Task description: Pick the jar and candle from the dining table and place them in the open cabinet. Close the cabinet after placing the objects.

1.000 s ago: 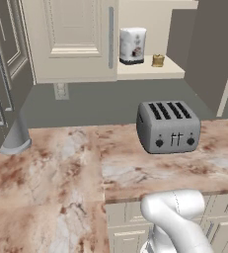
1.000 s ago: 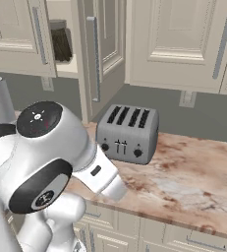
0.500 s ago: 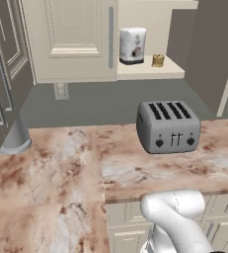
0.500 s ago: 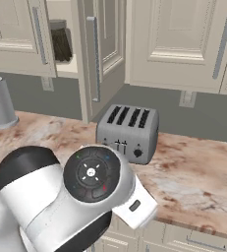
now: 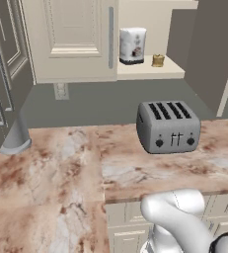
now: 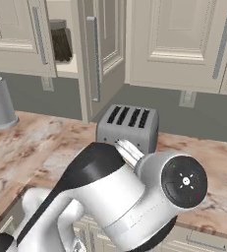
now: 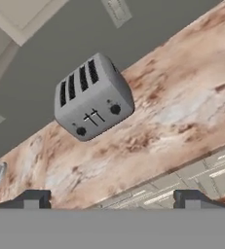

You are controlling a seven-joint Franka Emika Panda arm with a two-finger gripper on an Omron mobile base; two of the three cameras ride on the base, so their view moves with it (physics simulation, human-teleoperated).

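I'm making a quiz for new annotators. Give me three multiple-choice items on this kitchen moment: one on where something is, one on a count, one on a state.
1. Where is the candle?
A. on the cabinet shelf beside the jar
B. on top of the toaster
C. on the stone counter

2. How many slots does the toaster have on top?
A. two
B. four
C. six

3. How does the cabinet stand?
A. both doors shut
B. open, with the shelf in view
C. doors taken off

Key: 1 A, the small yellow candle sits on the pale shelf right of the jar. 2 B, four dark slots show on the toaster's top. 3 B, a door swings out and the shelf's contents are visible.
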